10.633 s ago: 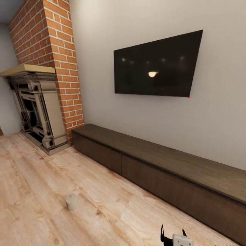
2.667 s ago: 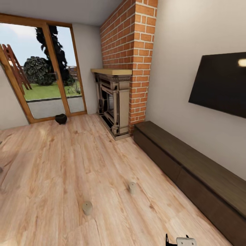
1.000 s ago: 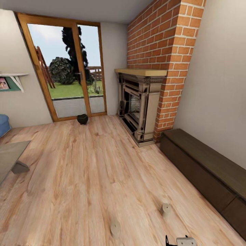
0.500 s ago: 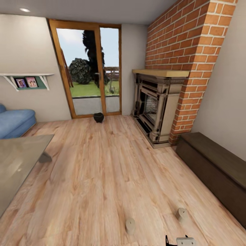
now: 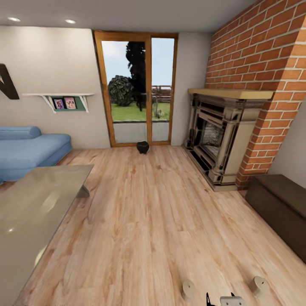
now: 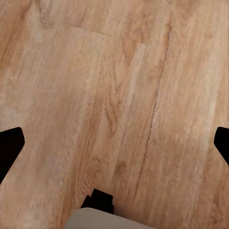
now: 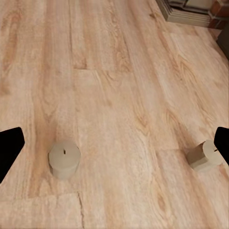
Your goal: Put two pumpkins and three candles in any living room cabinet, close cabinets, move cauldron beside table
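Both sets of jaws stand wide apart and hold nothing: the left gripper (image 6: 114,143) shows only its dark fingertips at the edges of its wrist view, over bare wooden floor (image 5: 161,221), and the right gripper (image 7: 114,143) likewise, above two candles. One candle (image 7: 64,159) stands upright on the planks; the other candle (image 7: 205,155) stands well apart from it. From the head view both candles sit on the floor close to the robot, one (image 5: 187,289) near the right arm's hardware, the other (image 5: 258,285) nearer the cabinet (image 5: 280,208), whose fronts are closed. Far off, the cauldron (image 5: 143,147) rests on the floor before the glass door (image 5: 136,89). The table (image 5: 34,212) is at the left, beside the blue sofa (image 5: 29,148), and the fireplace (image 5: 221,136) stands against the brick.
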Tool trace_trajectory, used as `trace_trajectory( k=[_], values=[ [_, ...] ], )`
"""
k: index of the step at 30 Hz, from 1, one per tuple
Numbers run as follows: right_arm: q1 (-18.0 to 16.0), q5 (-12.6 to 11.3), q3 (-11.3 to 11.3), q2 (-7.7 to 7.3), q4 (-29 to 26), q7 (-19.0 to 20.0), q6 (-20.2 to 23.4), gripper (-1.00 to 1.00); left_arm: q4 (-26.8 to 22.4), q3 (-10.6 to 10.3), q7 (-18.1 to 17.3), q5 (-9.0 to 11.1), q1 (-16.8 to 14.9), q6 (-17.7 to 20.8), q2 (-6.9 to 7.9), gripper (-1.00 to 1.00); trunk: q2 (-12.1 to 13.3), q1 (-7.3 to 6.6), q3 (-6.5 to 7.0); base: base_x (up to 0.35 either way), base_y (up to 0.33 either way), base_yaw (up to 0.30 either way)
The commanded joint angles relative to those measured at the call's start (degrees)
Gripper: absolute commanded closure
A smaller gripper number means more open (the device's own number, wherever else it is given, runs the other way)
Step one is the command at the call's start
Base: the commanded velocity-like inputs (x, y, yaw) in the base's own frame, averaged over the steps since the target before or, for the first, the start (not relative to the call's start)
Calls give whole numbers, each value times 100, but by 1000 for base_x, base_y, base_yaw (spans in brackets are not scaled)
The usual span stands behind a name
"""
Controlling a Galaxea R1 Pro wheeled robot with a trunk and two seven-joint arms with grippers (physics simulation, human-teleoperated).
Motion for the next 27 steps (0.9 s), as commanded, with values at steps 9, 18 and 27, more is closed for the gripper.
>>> trace_trajectory(
  k=[9, 18, 27],
  values=[
    [-6, -26, 49, 1, 13, -27, -22, -100, -22, -44, 70, 25, -2, -1, 12, -100, -4, 1, 51, 19, 51, 202],
    [-6, -29, 49, 0, 13, -27, -13, -100, -22, -40, 72, 29, -2, 0, 15, -100, -4, 1, 66, 50, 53, 241],
    [-3, -50, 42, 0, 13, -46, 5, -100, -22, -48, 66, 29, -2, -1, 9, -100, -4, 1, 66, 225, 213, 36]
  ],
)
